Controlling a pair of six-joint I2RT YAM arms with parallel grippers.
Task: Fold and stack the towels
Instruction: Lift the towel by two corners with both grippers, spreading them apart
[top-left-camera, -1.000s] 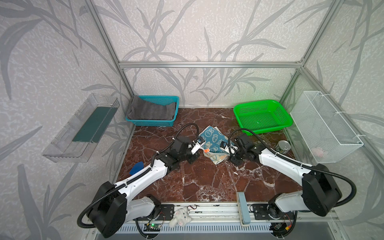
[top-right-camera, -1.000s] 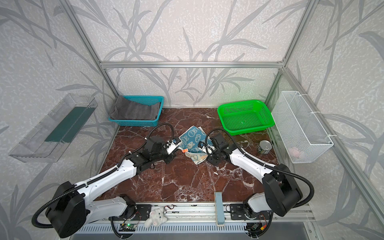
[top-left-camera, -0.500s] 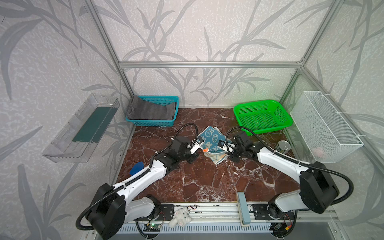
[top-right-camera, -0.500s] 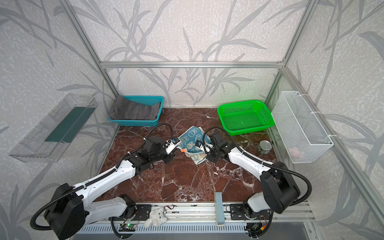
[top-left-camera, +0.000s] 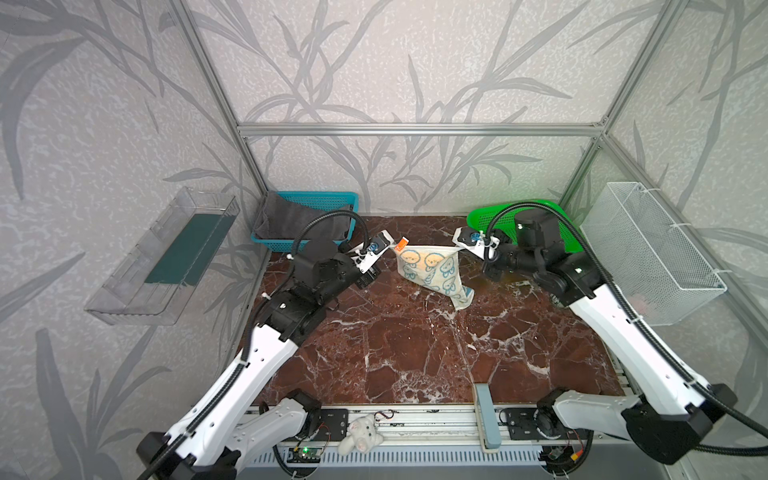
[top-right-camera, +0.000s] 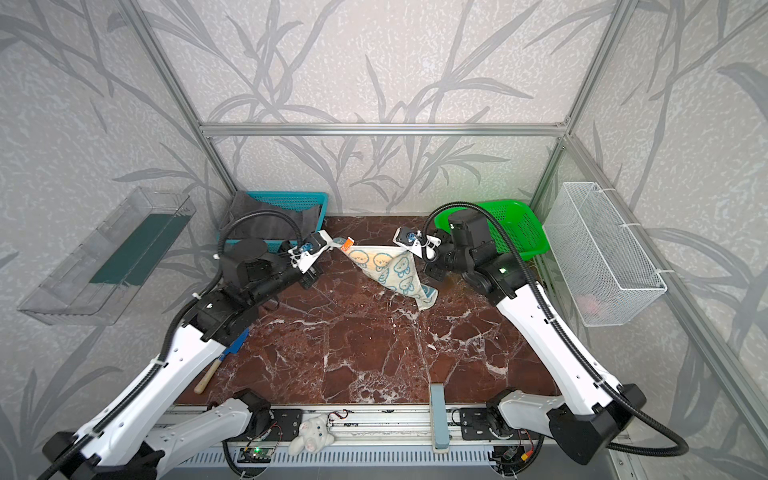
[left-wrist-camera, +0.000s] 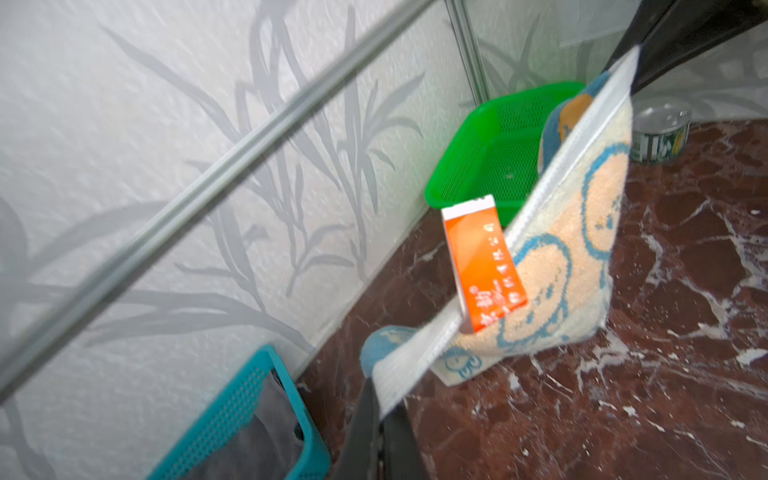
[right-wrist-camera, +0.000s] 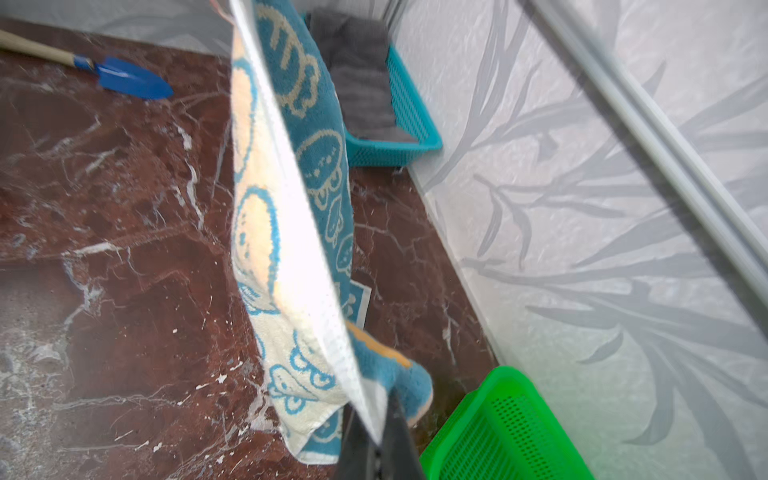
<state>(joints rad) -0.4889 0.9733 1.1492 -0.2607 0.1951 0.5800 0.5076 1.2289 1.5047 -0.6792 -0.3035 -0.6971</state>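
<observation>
Since we have the left gripper (top-left-camera: 390, 247) and the right gripper (top-left-camera: 462, 248) each clamped on a top corner of the bunny towel (top-left-camera: 430, 266), it hangs stretched between them above the table (top-left-camera: 415, 353) (whether its low tip touches, we cannot tell), likely to flatten it for folding.

Aloft, left end effector (top-left-camera: 390, 246) and right end effector (top-left-camera: 460, 248) (both clamped).
</observation>
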